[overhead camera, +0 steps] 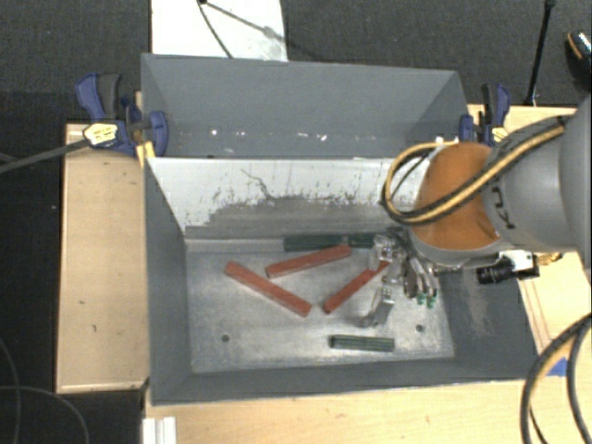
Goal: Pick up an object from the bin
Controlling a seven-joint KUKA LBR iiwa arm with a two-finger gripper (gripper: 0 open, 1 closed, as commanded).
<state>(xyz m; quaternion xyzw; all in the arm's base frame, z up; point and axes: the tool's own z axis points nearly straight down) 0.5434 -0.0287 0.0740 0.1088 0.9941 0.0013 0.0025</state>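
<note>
Red-brown stick [350, 293] lay tilted just left of the gripper [377, 314], its upper end against the gripper. Dark green stick [362, 343] lay just below the gripper. Gripper opening couldn't be told, and no held thing could be made out.

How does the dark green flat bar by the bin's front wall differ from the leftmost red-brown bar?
The dark green flat bar looks shorter than the leftmost red-brown bar. The green one lies almost level across the view, while the red-brown one slants down to the right. The green one is close to the gripper, and the red-brown one lies farther left. Both are slim and lie flat.
</note>
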